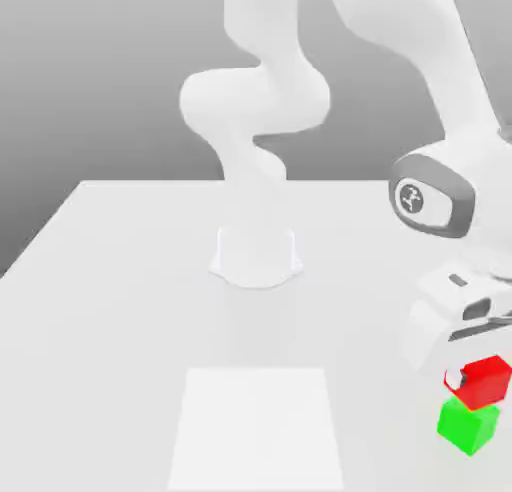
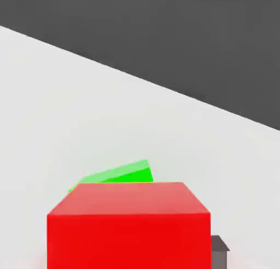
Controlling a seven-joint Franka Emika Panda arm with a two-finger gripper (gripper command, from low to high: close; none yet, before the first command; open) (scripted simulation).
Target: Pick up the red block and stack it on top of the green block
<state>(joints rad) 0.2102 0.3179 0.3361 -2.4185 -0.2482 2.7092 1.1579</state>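
Exterior view, one red block point(image 1: 487, 380) pinched by hand point(image 1: 470, 378), above one green block point(image 1: 467, 426)

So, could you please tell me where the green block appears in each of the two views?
Exterior view: the green block sits on the table near the picture's lower right corner, directly beneath the red block.
Hand view: a green sliver shows just beyond the red block's far edge.
Shared landmark: the red block, close above the green one.
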